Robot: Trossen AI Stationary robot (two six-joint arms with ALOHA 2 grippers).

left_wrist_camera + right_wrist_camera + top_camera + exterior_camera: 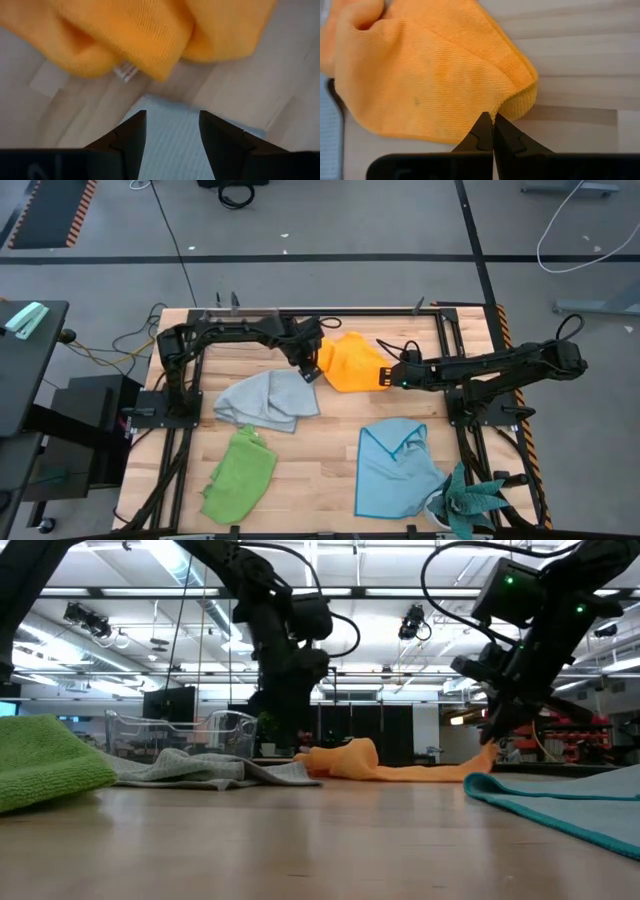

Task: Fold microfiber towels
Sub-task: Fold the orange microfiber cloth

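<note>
Fingertips of my right gripper (493, 131) are pinched together on the edge of the orange-yellow towel (352, 364) at the table's far middle; my left gripper (172, 131) stands parted and empty just beside the towel's other side, above the grey towel (268, 399). I judge this the orange towel's first fold; next I need a corner regripped on the left. Its corners are bunched, hard to make out. Light blue towel (395, 468) and lime green towel (240, 473) lie untouched.

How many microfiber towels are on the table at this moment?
4. The orange towel lies at the far middle between both grippers, the grey towel left of centre, the green towel near left, and the light blue towel near right. None appears hidden.
</note>
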